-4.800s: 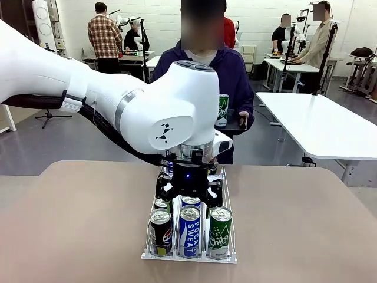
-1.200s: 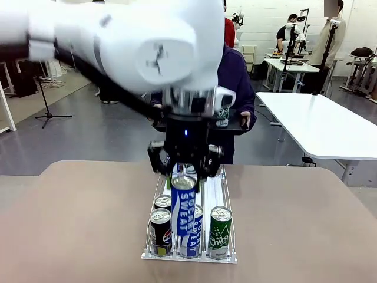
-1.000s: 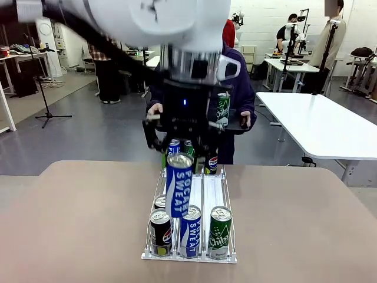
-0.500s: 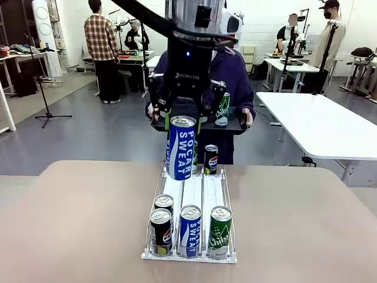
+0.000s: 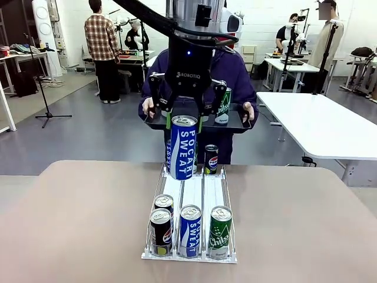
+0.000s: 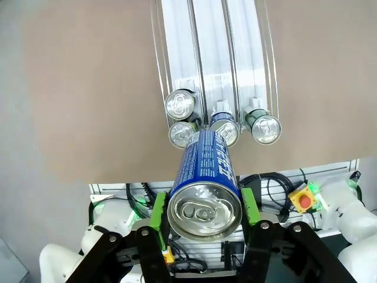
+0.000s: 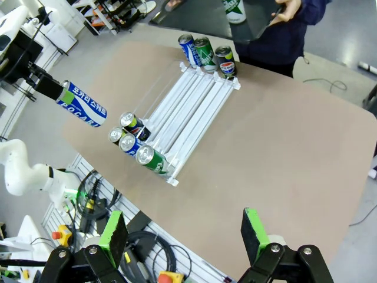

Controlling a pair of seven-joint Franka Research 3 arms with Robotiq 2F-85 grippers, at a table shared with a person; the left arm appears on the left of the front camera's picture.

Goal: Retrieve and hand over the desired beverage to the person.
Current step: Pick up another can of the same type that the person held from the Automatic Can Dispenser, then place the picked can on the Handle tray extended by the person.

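The retrieving part looks done: the left hand (image 5: 184, 112) is pinching the blue can (image 5: 183, 147) by its top, the green pads (image 6: 156, 213) pressed on both sides of it, and the can hangs upright in the air, clear above the near end of the rack (image 5: 189, 191). The handing over is left. The person (image 5: 232, 71) stands at the far side of the tabletop (image 5: 76, 218) and holds a dark tray (image 5: 232, 125) with both hands; a green can (image 5: 222, 106) already stands on it. The blue can is still well short of the tray, so it must go farther and be set down and released. On the rack, four cans stay at the near end and some at the far end. The right hand (image 7: 184, 236) is spread and holds nothing, high over the tabletop.
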